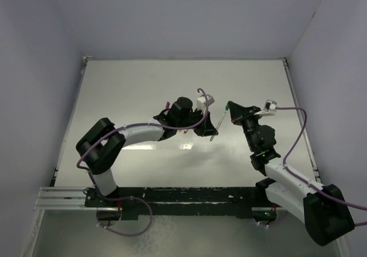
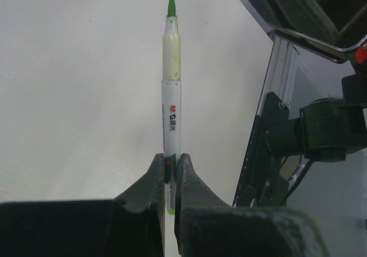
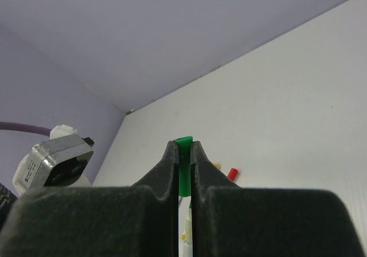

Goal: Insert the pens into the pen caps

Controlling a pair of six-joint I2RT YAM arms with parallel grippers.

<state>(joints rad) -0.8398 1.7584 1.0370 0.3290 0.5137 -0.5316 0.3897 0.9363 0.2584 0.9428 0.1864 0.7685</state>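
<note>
My left gripper (image 1: pixel 207 129) is shut on a white pen (image 1: pixel 218 124) with a green tip and holds it above the table. In the left wrist view the pen (image 2: pixel 171 96) stands straight out from the shut fingers (image 2: pixel 170 164), with its green tip (image 2: pixel 171 7) bare. My right gripper (image 1: pixel 231 110) is shut on the green cap (image 1: pixel 228 105), just beyond the pen's tip. In the right wrist view the green cap (image 3: pixel 183 156) sits between the fingertips (image 3: pixel 183 149), with the pen's tip (image 3: pixel 184 222) just below it. The cap and the tip are close but apart.
A red cap (image 3: pixel 233 173) and a yellow cap (image 3: pixel 217 165) lie on the white table behind the right fingers. The left wrist camera housing (image 3: pixel 54 162) is at the left. The right arm (image 2: pixel 321 131) fills the right of the left wrist view. Grey walls enclose the table.
</note>
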